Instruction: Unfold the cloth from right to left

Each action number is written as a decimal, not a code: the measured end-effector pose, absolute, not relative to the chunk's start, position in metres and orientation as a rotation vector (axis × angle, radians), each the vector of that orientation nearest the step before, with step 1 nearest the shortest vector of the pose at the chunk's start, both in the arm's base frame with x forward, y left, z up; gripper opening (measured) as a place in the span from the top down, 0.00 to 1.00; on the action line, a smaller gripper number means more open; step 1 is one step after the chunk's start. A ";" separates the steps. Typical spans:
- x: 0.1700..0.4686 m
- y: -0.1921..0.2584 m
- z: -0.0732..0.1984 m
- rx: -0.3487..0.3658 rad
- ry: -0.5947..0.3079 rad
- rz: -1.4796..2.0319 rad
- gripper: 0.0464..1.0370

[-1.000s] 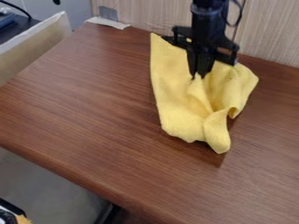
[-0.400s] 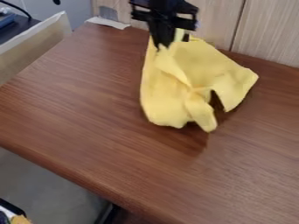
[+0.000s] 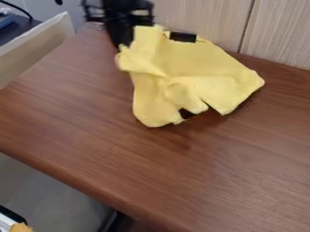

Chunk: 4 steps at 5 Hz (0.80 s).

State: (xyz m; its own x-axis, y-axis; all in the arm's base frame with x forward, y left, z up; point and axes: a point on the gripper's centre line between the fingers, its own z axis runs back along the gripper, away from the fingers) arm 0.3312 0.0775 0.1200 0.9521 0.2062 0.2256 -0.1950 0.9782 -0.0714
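Yellow cloth (image 3: 181,68) bunched on far half of brown table (image 3: 121,158), gripper (image 3: 123,44) jaws clamped on its far left part.
Near left: white-and-orange item (image 3: 21,227), cut off, can't tell what. Cloth's near edge folded, dark gaps under it. Gripper tips partly hidden by cloth. Beige panel (image 3: 36,45) along table's left side, blue item (image 3: 6,21) beyond, cut off. Black patch (image 3: 183,37) at cloth's far edge, unclear. Wood-grain wall (image 3: 205,20) behind, bounding far side.
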 end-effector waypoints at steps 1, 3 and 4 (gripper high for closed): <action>0.320 0.095 0.105 -0.048 -0.230 0.260 0.98; 0.300 0.114 0.056 -0.032 -0.166 0.354 0.98; 0.301 0.116 0.055 -0.014 -0.152 0.374 0.97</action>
State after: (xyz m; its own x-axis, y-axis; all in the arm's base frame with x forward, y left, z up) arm 0.3006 0.1165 0.0545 0.9197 0.3648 0.1451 -0.3628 0.9310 -0.0411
